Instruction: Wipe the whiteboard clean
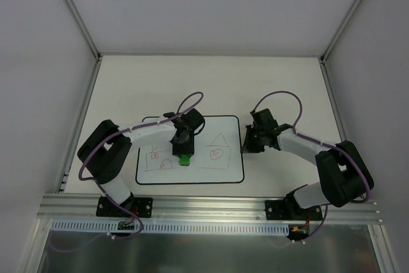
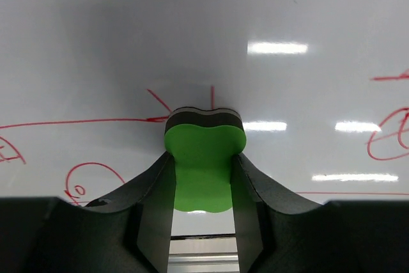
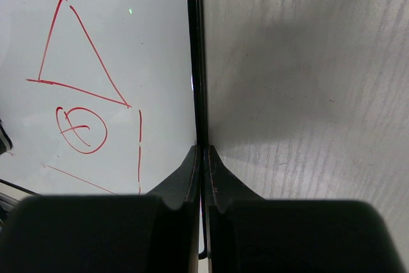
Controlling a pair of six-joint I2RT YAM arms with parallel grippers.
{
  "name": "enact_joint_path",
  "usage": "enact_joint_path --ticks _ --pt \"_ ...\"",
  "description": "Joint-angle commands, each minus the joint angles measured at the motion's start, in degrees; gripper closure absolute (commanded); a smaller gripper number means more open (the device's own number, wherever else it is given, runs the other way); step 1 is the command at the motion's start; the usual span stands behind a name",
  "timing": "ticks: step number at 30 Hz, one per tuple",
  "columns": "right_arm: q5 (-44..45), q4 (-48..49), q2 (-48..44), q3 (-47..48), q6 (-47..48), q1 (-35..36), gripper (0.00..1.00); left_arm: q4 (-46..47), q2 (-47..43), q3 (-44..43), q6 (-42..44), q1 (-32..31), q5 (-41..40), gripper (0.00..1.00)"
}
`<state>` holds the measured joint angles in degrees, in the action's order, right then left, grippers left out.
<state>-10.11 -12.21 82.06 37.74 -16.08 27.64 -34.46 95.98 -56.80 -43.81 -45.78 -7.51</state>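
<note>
The whiteboard (image 1: pixel 192 175) lies flat on the table, white with a thin black border, and bears red line drawings of houses (image 1: pixel 217 152). My left gripper (image 1: pixel 185 155) stands over the board's middle, shut on a small green eraser (image 1: pixel 185 158). In the left wrist view the eraser (image 2: pixel 204 139) sits between the fingers of my left gripper (image 2: pixel 204 156), its dark underside on the whiteboard (image 2: pixel 128 43) beside red lines. My right gripper (image 1: pixel 245 142) is at the board's right edge. In its wrist view my right gripper (image 3: pixel 202 149) is shut, tips over the black border of the whiteboard (image 3: pixel 128 30).
The pale table (image 1: pixel 281 87) is bounded by white walls at the back and sides. An aluminium rail (image 1: pixel 211 206) runs along the near edge by the arm bases. Bare tabletop (image 3: pixel 307 62) lies right of the board.
</note>
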Motion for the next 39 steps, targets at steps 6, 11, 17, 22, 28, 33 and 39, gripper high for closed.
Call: enact_joint_path --ticks 6,11,17,22,28,33,39 --pt "4.39 -3.88 0.12 -0.73 1.22 -0.13 1.0 -6.59 9.13 -3.23 5.4 10.27 -5.15 1.0" --pt "4.48 -3.88 -0.06 -0.73 1.4 -0.13 1.0 -6.59 15.62 -11.66 5.93 7.64 -3.04 1.0" --pt "4.57 -3.96 -0.85 -1.08 1.13 -0.13 1.0 -6.68 24.59 -23.61 6.28 -1.94 -0.23 1.0" --pt "4.92 -4.31 -1.99 -1.26 0.87 -0.04 1.0 -6.68 30.83 -32.57 7.6 -5.63 2.67 1.0" --pt "5.89 -5.28 -3.66 -0.82 1.75 -0.04 0.99 -6.68 28.83 -33.56 7.34 -6.16 2.59 1.0" --pt "7.38 -7.39 -6.82 1.37 3.07 0.05 0.89 -6.76 19.96 -30.57 6.2 -4.85 1.01 0.7" --pt "12.83 -12.83 -11.74 6.38 4.65 1.8 0.54 -6.85 9.5 -28.9 6.28 -2.3 -1.1 0.23"
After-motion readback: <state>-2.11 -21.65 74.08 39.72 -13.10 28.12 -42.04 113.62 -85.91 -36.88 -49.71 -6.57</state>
